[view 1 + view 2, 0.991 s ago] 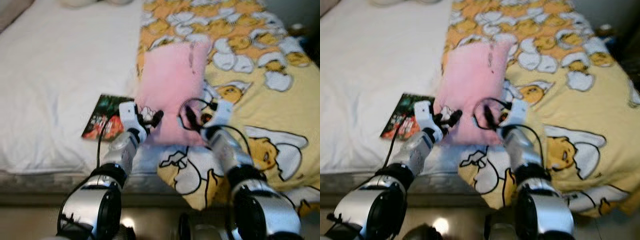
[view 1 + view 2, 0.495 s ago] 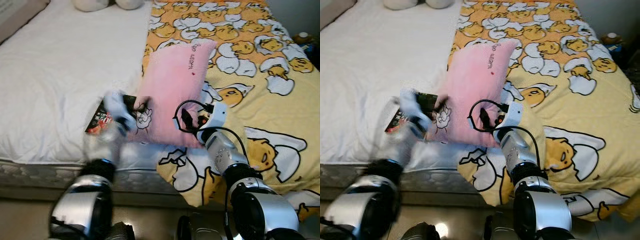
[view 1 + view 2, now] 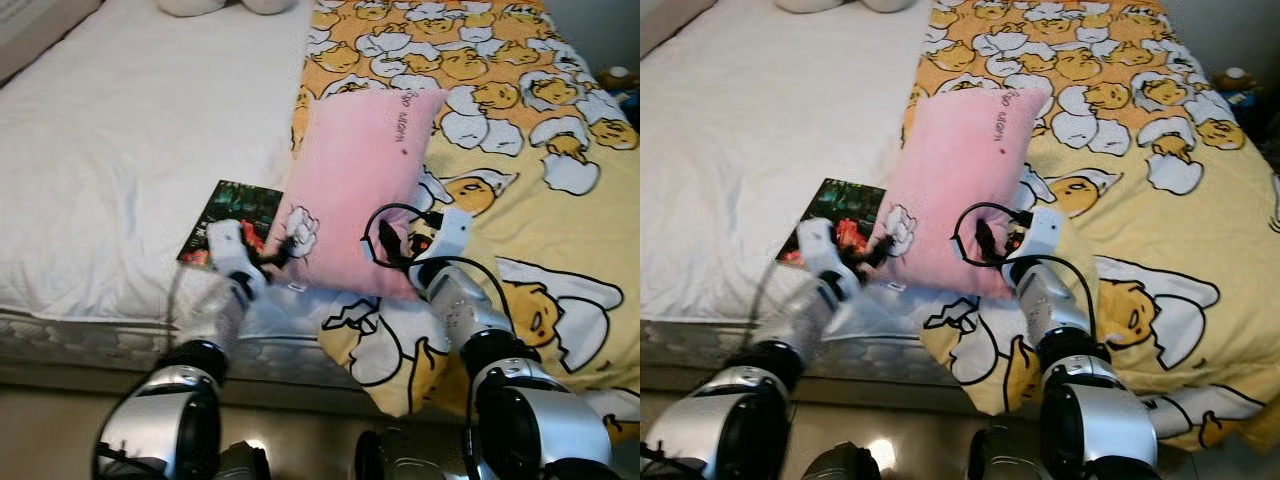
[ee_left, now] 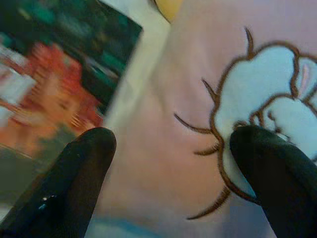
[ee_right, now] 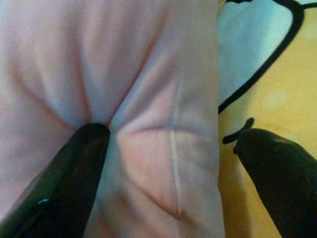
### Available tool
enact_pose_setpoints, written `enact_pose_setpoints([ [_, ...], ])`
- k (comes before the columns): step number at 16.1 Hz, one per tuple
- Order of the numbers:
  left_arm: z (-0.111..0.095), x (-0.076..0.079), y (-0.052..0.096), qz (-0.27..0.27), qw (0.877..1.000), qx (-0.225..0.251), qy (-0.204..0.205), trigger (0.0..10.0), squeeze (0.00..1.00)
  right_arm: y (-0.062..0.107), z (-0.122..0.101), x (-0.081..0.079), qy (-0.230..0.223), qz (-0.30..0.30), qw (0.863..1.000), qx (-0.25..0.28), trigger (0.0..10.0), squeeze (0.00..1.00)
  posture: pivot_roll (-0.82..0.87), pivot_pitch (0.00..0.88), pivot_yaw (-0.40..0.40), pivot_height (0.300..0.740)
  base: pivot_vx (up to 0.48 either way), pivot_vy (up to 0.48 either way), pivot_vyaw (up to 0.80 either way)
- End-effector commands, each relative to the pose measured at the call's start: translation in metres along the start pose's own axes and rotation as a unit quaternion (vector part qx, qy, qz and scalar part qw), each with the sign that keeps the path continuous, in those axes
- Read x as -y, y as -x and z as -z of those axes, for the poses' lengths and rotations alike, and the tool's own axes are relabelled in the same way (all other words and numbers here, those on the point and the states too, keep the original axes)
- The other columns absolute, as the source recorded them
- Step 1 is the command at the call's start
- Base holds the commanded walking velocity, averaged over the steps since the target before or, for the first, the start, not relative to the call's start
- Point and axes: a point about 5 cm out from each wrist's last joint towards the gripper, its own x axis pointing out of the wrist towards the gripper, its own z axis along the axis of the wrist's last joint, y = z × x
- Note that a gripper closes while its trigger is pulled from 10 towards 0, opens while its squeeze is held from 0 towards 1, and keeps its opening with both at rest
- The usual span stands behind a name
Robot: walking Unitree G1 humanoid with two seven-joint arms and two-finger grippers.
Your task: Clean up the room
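A pink pillow (image 3: 365, 185) lies on the bed (image 3: 120, 150), straddling the white sheet and the near left edge of the yellow patterned blanket (image 3: 540, 200), its near end towards the robot. A magazine (image 3: 228, 212) lies just to its left.

The left claw (image 3: 268, 256) is at the pillow's near left corner, fingers (image 4: 84, 163) spread wide over the cartoon print and gripping nothing. The right claw (image 3: 392, 240) is at the near right corner, also wide open: one finger (image 5: 74, 168) dents the pink cover, the other rests over the blanket.

The pillow looks light, soft and floppy; it will likely sag and fold if lifted by one corner. A pinch deep into both near corners, one per claw, seems the safest hold, since the plush cover may slip out of a shallow grip.
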Motion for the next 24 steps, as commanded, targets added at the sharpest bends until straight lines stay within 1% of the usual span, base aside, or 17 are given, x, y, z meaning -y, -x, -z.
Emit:
enact_pose_setpoints([
  [1, 0.012, 0.009, -0.001, 0.021, 0.999, -0.024, 0.012, 10.0, 0.0, 0.003, 0.004, 0.003, -0.004, -0.004, 1.0, -0.013, 10.0, 0.0, -0.17, 0.087, 0.006, 0.703, 0.0, 0.0, 0.0],
  [2, 0.018, 0.019, -0.003, 0.038, 0.999, -0.033, 0.019, 10.0, 0.0, 0.004, 0.002, 0.007, -0.001, -0.007, 1.0, -0.016, 10.0, 0.0, -0.18, 0.086, 0.006, 0.703, 0.0, 0.0, 0.0],
  [3, 0.021, 0.028, -0.005, 0.054, 0.998, -0.036, 0.017, 10.0, 0.0, 0.006, 0.001, 0.01, 0.004, -0.012, 1.0, -0.018, 10.0, 0.0, -0.19, 0.081, 0.007, 0.703, 0.0, 0.0, 0.0],
  [4, 0.021, 0.038, -0.008, 0.08, 0.996, -0.034, 0.025, 10.0, 0.0, 0.008, 0.0, 0.013, 0.022, -0.012, 1.0, -0.019, 10.0, 0.0, -0.19, 0.077, 0.007, 0.703, 0.0, 0.0, 0.0],
  [5, 0.019, 0.047, -0.009, 0.104, 0.994, -0.025, 0.024, 0.0, 0.0, 0.011, -0.001, 0.018, 0.036, -0.004, 0.999, -0.019, 0.0, 0.0, -0.2, 0.072, 0.009, 0.703, 0.0, 0.0, 0.0],
  [6, 0.019, 0.051, -0.01, 0.11, 0.993, -0.024, 0.023, 0.0, 0.0, 0.012, -0.001, 0.02, 0.041, -0.002, 0.999, -0.02, 0.0, 0.0, -0.2, 0.072, 0.009, 0.703, 0.0, 0.0, 0.0],
  [7, 0.018, 0.059, -0.011, 0.133, 0.991, -0.018, 0.021, 0.0, 0.0, 0.016, 0.001, 0.024, 0.047, 0.003, 0.999, -0.017, 0.0, 0.0, -0.21, 0.069, 0.013, 0.703, 0.0, 0.0, 0.0],
  [8, 0.019, 0.064, -0.012, 0.143, 0.989, -0.017, 0.022, 0.0, 0.0, 0.02, 0.004, 0.025, 0.048, 0.002, 0.999, -0.016, 0.0, 0.0, -0.21, 0.065, 0.018, 0.703, 0.0, 0.0, 0.0],
  [10, 0.02, 0.065, -0.012, 0.146, 0.989, -0.019, 0.025, 0.0, 0.0, 0.025, 0.009, 0.027, 0.051, 0.004, 0.999, -0.018, 0.0, 0.0, -0.21, 0.063, 0.02, 0.703, 0.0, 0.0, 0.0],
  [13, 0.024, 0.064, -0.01, 0.15, 0.988, -0.024, 0.023, 0.0, 0.0, 0.036, 0.02, 0.035, 0.053, 0.022, 0.998, -0.03, 0.0, 0.02, -0.21, 0.063, 0.02, 0.703, 0.0, 0.0, 0.0],
  [16, 0.023, 0.063, -0.01, 0.155, 0.988, -0.018, 0.019, 0.0, 0.0, 0.04, 0.02, 0.038, 0.06, 0.023, 0.997, -0.032, 0.0, 0.03, -0.23, 0.069, 0.033, 0.703, 0.0, 0.0, 0.0],
  [17, 0.016, 0.061, -0.01, 0.164, 0.986, -0.003, 0.002, 0.0, 0.0, 0.045, 0.019, 0.042, 0.072, 0.026, 0.997, -0.032, 0.0, 0.05, -0.23, 0.069, 0.033, 0.703, 0.0, 0.0, 0.0],
  [19, -0.007, 0.054, -0.009, 0.166, 0.982, 0.044, -0.075, 0.0, 0.0, 0.054, 0.01, 0.052, 0.123, 0.033, 0.992, -0.024, 0.0, 0.06, -0.23, 0.062, 0.042, 0.703, 0.0, 0.0, 0.0],
  [21, -0.019, 0.053, -0.009, 0.168, 0.978, 0.069, -0.101, 0.0, 0.0, 0.055, 0.001, 0.051, 0.147, 0.033, 0.989, -0.007, 0.0, 0.07, -0.23, 0.055, 0.045, 0.703, 0.0, 0.0, 0.0],
  [22, -0.035, 0.053, -0.008, 0.174, 0.973, 0.105, -0.113, 0.0, 0.0, 0.056, -0.015, 0.046, 0.175, 0.03, 0.984, 0.028, 0.0, 0.09, -0.23, 0.04, 0.052, 0.703, 0.0, 0.0, 0.0],
  [23, -0.052, 0.052, -0.004, 0.177, 0.966, 0.145, -0.116, 0.0, 0.0, 0.057, -0.037, 0.038, 0.192, 0.026, 0.978, 0.073, 0.0, 0.09, -0.23, 0.031, 0.053, 0.703, 0.0, 0.0, 0.0],
  [24, -0.058, 0.052, -0.002, 0.18, 0.964, 0.157, -0.116, 0.0, 0.0, 0.058, -0.044, 0.036, 0.194, 0.026, 0.977, 0.087, 0.0, 0.1, -0.23, 0.028, 0.053, 0.703, 0.0, 0.0, 0.0],
])
